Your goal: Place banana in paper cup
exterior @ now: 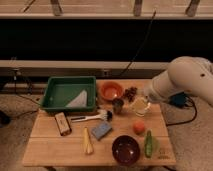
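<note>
The banana (87,141) is slim and pale yellow and lies flat near the table's front edge, left of centre. The white paper cup (141,106) stands upright at the right middle of the table, next to a smaller dark cup (118,105). My white arm comes in from the right. My gripper (148,95) hangs well above the paper cup's far rim and partly hides it. It is far from the banana and nothing shows in it.
On the wooden table (50,147) are a green tray (69,93) at back left, an orange bowl (111,90), dark grapes (131,92), a brush (92,117), a blue sponge (101,130), a snack bar (62,123), an orange fruit (139,127), a dark bowl (125,149) and a green vegetable (148,143).
</note>
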### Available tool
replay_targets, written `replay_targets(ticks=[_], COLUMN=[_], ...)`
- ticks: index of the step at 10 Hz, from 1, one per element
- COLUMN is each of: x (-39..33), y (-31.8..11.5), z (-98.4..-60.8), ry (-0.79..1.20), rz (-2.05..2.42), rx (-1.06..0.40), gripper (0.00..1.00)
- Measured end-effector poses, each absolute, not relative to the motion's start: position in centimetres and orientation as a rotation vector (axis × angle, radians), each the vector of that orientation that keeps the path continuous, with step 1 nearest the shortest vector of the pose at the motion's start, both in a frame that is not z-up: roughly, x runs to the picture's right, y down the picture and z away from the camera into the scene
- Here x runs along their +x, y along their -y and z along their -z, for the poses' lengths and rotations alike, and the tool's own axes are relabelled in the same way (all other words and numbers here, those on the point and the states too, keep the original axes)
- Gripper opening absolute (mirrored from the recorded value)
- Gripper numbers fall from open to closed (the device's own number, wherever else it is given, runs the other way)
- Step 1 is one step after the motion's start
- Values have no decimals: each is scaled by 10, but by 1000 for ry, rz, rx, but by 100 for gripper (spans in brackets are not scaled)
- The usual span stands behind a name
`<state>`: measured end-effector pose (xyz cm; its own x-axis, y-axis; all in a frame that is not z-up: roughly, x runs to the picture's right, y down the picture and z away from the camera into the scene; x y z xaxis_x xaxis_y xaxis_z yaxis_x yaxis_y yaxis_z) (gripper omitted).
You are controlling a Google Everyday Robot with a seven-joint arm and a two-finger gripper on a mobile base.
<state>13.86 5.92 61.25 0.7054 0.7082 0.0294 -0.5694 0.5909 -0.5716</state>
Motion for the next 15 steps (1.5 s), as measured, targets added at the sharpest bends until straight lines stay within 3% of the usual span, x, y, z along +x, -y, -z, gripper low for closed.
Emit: replay_targets(ticks=[9,15], x=[137,120], y=[-62,-147], z=[-614,-623], ry=[268,273], rz=[-762,-879], rx=[-560,-565], gripper=[65,65])
